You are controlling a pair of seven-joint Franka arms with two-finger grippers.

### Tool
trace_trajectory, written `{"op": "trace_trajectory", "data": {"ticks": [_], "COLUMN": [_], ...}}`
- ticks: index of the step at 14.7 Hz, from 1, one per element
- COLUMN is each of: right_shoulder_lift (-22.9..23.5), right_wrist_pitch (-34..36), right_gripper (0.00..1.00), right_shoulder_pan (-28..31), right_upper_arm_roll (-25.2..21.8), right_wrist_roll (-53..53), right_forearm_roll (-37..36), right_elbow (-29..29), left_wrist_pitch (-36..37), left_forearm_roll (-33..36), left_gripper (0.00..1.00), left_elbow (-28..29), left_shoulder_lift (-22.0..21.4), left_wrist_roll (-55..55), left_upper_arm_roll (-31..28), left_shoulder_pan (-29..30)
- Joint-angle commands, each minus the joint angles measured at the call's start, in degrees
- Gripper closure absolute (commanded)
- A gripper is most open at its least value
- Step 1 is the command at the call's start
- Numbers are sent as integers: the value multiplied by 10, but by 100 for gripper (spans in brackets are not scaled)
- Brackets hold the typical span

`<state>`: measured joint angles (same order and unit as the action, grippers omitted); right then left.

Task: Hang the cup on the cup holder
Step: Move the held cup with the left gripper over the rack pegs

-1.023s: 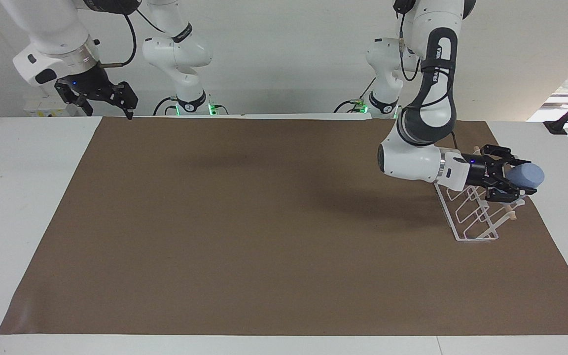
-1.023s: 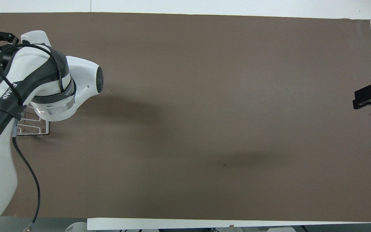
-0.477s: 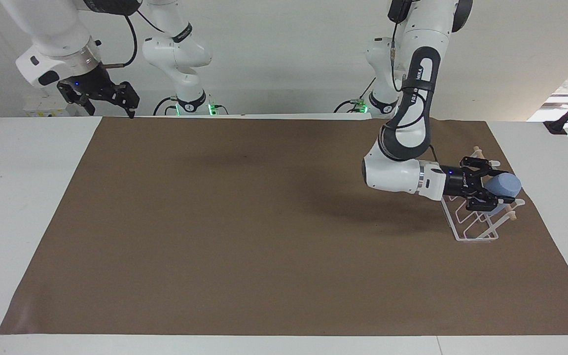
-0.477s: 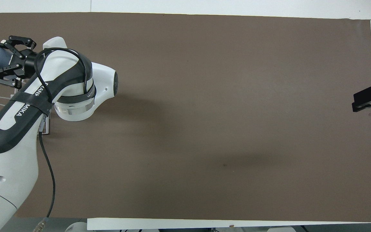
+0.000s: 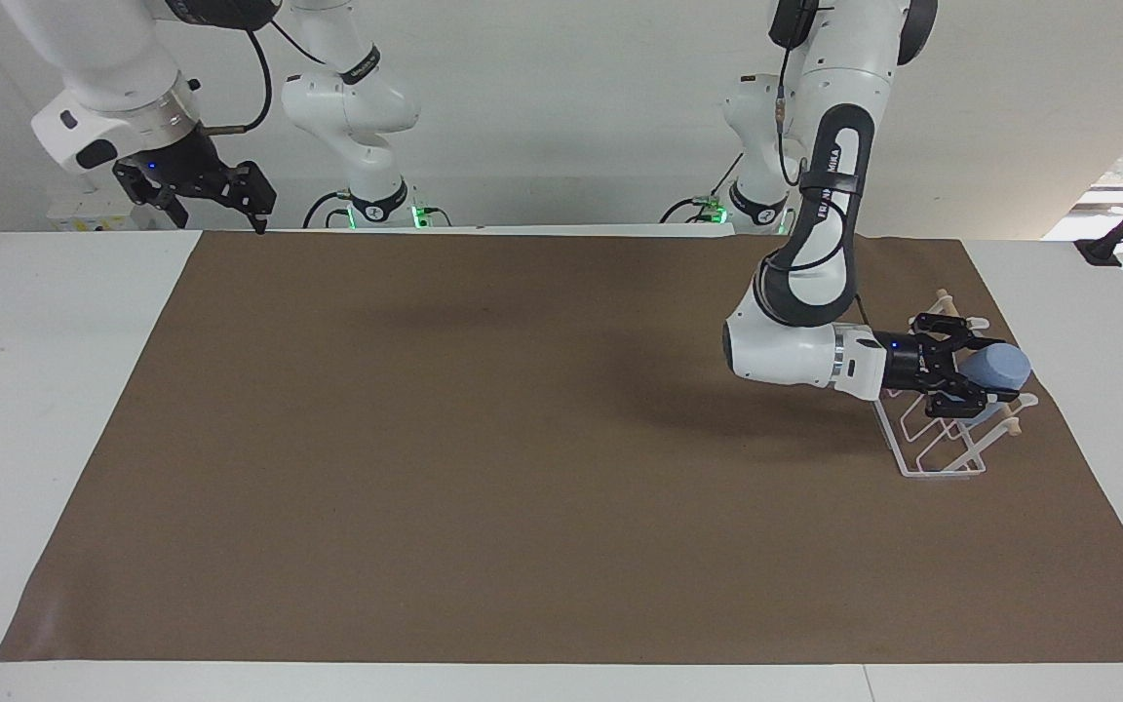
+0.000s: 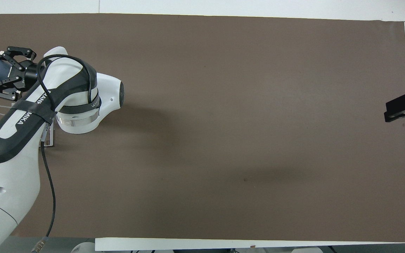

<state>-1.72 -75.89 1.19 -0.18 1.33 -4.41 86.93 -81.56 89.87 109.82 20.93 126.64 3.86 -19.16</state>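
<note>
Over the cup holder (image 5: 942,444), at the left arm's end of the counter (image 5: 522,468): left tool (image 5: 973,374) clamped on the cup (image 5: 1000,367), held sideways. Probably light, smooth plastic, slippery; best gripped mid-wall. Right tool (image 5: 230,200) waiting, spread wide, holding nothing.

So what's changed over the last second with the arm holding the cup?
The left gripper, shut on the cup, drew back from the table's end and dropped lower over the cup holder, mostly in the first half second. The grip never loosened. The rack stayed put, and the right gripper waits, barely shifted.
</note>
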Motion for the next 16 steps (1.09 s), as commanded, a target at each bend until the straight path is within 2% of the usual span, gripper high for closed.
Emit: {"op": "trace_trajectory", "data": {"ticks": [1,6,7,8,9,10,13,16], "right_shoulder_lift": [-11,-11,-11,-11,-11,-11,-11,-11], "right_wrist_pitch": [3,3,3,3,3,3,3,3], "right_gripper": [0,0,0,0,0,0,0,0], "right_shoulder_pan": [10,9,9,9,9,9,9,9], "right_upper_arm_roll": [4,4,4,4,4,4,4,4], "right_wrist_roll": [-11,-11,-11,-11,-11,-11,-11,-11], "right_forearm_roll": [12,12,12,12,12,12,12,12], "right_elbow": [11,11,11,11,11,11,11,11], "left_wrist_pitch": [-15,-30,-31,-34,-40,-45,-48,-41], "left_forearm_roll": [-40,-47,-48,-56,-65,-67,-75,-179], "left_gripper": [99,98,89,53,6,0,0,0], "left_elbow": [12,39,38,35,29,17,-20,-69], "left_shoulder_lift": [-6,5,9,9,11,15,25,23], "left_wrist_roll": [19,67,65,63,58,51,44,38], "left_upper_arm_roll": [4,4,4,4,4,4,4,3], "left_shoulder_pan": [-3,7,8,10,19,25,6,-8]}}
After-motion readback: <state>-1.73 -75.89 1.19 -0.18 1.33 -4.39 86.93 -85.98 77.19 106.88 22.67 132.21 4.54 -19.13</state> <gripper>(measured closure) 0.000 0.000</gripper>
